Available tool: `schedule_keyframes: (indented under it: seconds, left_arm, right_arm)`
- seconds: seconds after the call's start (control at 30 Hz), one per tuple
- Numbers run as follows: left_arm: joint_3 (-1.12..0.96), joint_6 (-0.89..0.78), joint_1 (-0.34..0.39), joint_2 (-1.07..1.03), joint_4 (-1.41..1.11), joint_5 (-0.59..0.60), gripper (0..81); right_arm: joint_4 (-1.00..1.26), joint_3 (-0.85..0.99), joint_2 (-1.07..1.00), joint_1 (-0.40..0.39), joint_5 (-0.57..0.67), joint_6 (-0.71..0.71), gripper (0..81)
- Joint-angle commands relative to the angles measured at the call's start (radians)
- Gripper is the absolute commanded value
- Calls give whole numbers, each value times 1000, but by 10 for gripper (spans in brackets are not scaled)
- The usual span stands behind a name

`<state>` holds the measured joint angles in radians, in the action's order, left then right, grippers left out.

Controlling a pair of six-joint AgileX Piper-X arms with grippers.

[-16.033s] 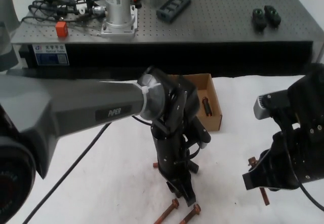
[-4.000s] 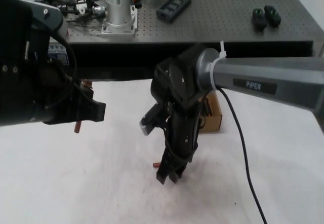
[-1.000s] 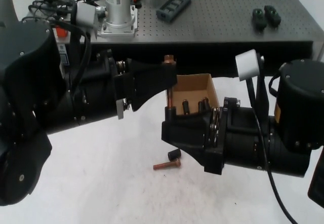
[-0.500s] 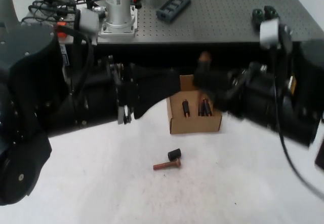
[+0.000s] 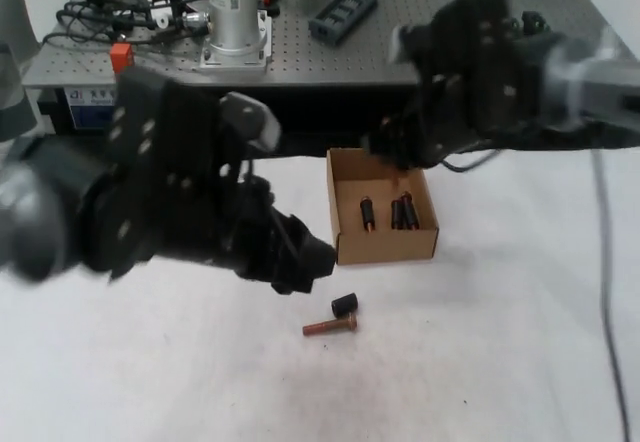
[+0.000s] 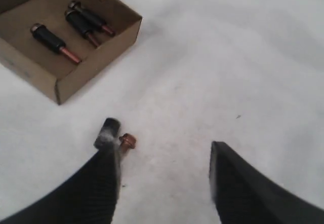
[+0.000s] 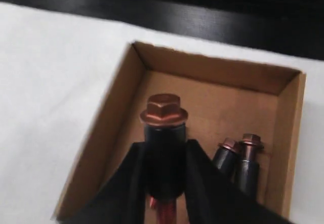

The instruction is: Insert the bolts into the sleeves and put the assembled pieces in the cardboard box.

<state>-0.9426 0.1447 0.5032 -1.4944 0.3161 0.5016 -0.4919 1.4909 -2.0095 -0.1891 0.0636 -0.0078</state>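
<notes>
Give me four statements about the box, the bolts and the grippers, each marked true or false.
1. The right gripper holds a sleeved bolt over the cardboard box. True.
2. The left gripper is shut on a bolt. False: it is open and empty.
3. Three assembled pieces lie in the box. True.
4. The loose sleeve lies in the box. False: it lies on the white cloth, beside a loose bolt.
</notes>
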Motion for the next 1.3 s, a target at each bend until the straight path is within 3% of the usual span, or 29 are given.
schedule_keyframes:
  seconds: [0.0,0.07,0.13,0.3,0.37,0.6,1.0,1.07,1.2,1.27]
  left_arm:
    - [-99,161,37,-66,127,-77,389]
    - [-172,236,65,-134,214,-106,388]
    - [-239,289,90,-202,278,-146,375]
    - [-346,427,151,-331,386,-274,356]
    - [-371,456,167,-370,396,-322,356]
    - [-413,537,185,-457,378,-399,356]
    - [-466,574,185,-556,357,-447,353]
    - [-466,574,185,-562,365,-447,298]
    - [-464,576,186,-562,389,-447,38]
    - [-464,576,186,-562,388,-447,0]
  right_arm:
    - [-39,43,-13,0,-10,-14,11]
    - [-104,96,-68,0,-9,-14,4]
    - [-142,134,-108,0,-9,-14,60]
    - [-178,157,-131,0,-1,-14,342]
    - [-180,157,-119,3,-1,-14,408]
    - [-198,151,-33,5,24,-14,341]
    - [-251,151,65,5,96,-12,338]
    - [-268,151,67,5,106,-12,338]
    - [-293,151,73,5,111,-15,338]
    - [-295,151,80,5,117,-15,338]
